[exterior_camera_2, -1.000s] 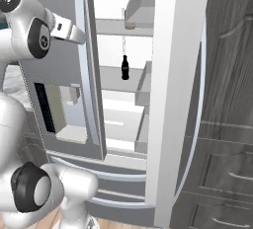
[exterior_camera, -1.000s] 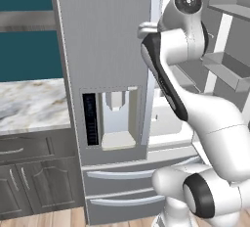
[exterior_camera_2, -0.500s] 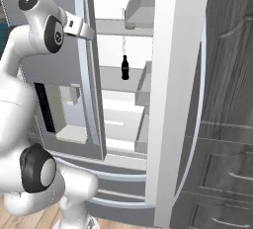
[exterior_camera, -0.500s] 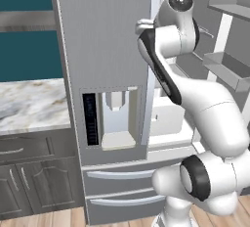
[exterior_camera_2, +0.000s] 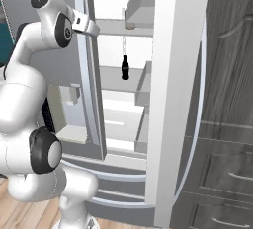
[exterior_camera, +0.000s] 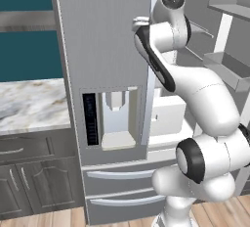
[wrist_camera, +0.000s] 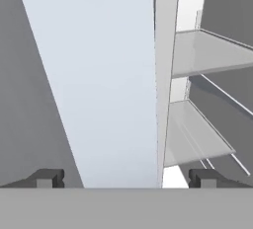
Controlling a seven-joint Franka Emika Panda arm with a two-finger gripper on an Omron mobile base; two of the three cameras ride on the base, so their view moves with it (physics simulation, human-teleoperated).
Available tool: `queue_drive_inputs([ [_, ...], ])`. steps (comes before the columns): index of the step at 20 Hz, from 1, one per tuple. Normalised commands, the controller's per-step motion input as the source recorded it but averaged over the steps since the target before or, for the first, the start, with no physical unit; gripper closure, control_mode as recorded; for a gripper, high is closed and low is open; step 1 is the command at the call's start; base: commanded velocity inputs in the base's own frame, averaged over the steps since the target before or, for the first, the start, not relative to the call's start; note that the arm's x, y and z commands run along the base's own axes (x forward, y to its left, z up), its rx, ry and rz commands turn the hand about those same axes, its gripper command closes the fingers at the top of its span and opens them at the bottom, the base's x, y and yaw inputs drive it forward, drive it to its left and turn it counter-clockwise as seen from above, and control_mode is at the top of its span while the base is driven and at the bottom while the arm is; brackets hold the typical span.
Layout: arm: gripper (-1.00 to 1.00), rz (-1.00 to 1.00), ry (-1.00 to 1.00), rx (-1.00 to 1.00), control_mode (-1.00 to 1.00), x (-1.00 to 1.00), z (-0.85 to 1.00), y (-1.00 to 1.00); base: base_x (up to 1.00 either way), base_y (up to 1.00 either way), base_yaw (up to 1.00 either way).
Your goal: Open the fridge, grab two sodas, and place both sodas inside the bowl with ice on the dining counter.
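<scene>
Your first step is part done: the fridge (exterior_camera_2: 178, 99) has its right door swung wide, the left door with the dispenser (exterior_camera: 114, 118) shut or nearly so. No soda is taken yet. The dark slim soda (exterior_camera_2: 125, 68) stands upright on a mid shelf, far inside the white interior, well apart from the arm. I judge everything after the opening is left: both grabs and both placements.

Your pincer (wrist_camera: 126, 178) is spread wide with nothing between its tips, held high beside the edge of the left door.

View differences: the right base view gives you the open interior, the shelves and the dark soda. The left base view gives the dispenser front, the bottom drawers (exterior_camera: 122, 174) and a marble bench (exterior_camera: 29, 106) at left. The hand view looks along the door edge (wrist_camera: 165, 75) toward bare shelves (wrist_camera: 212, 53); no drink there. The purple can, bowl and dining bench I cannot place.
</scene>
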Motion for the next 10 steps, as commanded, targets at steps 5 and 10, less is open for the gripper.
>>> queue_drive_inputs([
  [5, -1.00, 0.00, 0.00, 0.00, -1.00, 0.39, -0.04, 0.00, 0.00, 0.00, 0.00],
  [10, 1.00, 0.00, 0.03, 0.00, -1.00, 0.44, -0.13, 0.00, 0.00, 0.00, 0.00],
])
